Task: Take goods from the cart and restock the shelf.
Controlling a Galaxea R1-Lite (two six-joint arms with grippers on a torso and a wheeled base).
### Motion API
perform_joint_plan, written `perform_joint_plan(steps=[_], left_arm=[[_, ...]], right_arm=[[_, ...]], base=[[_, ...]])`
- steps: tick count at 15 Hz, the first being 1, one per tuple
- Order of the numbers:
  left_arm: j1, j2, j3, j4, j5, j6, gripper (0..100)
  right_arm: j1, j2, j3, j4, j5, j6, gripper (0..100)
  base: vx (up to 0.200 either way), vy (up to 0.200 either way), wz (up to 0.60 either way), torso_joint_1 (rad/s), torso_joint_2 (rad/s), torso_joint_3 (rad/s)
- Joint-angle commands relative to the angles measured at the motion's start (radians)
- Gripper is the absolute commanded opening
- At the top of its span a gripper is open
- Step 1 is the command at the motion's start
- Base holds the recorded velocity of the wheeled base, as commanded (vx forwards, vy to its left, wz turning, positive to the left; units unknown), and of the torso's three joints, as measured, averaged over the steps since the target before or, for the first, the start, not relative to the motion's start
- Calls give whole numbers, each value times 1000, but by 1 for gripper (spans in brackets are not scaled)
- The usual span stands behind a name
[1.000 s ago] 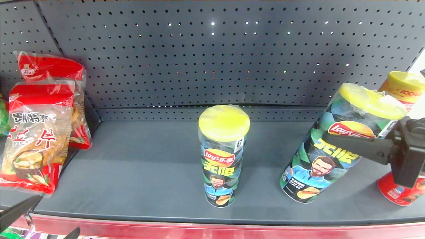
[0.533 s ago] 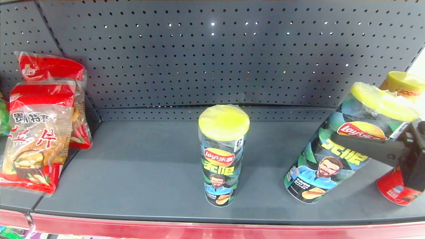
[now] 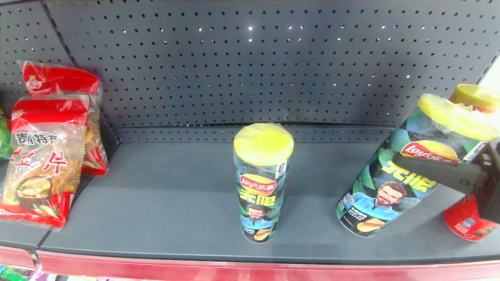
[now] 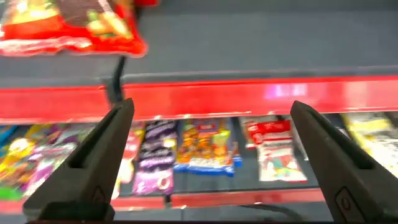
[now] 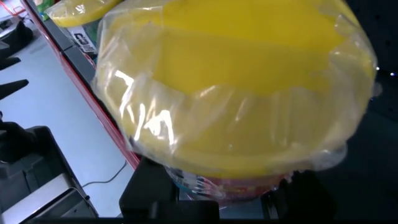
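Chip canister (image 3: 390, 187) at the right end of the shelf (image 3: 175, 195), tilted. In the head view its long axis runs from base at 7 o'clock to yellow lid (image 3: 455, 117) at 1 o'clock. Right gripper (image 3: 410, 164) is clamped across the upper body, coming in from 3 o'clock; one finger crosses the label, the other is hidden behind. Lower rim looks down on the deck (contact not certain).

Judgement: the next move turns on swinging the lid toward 12 o'clock to stand it up.
- Standing canister (image 3: 262, 183) at 9 o'clock, well apart.
- Red canister (image 3: 466, 218) at 4 o'clock, just beside: the tight side.
- Left gripper (image 4: 208, 155), fingers spread and empty, hangs below the red front edge (image 4: 249, 93), the farther arm.

Head view gives tilt and base. Right wrist view adds film wrinkled over the lid.
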Motion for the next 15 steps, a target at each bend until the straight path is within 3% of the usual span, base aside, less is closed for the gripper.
perform_joint_plan(steps=[1,7,12,15], left_arm=[[-2,-61,3,0,5,-9,100],[-2,-61,3,-2,7,-7,100],[-2,-61,3,-2,7,-5,100],[-2,-61,3,-2,7,-5,100]], right_arm=[[1,4,-1,0,1,0,0],[1,90,-78,0,-3,0,0],[12,247,-226,-2,-5,0,0],[84,329,-283,-2,-25,0,0]], base=[[0,0,0,0,0,0],[0,0,0,0,0,0],[0,0,0,0,0,0],[0,0,0,0,0,0]])
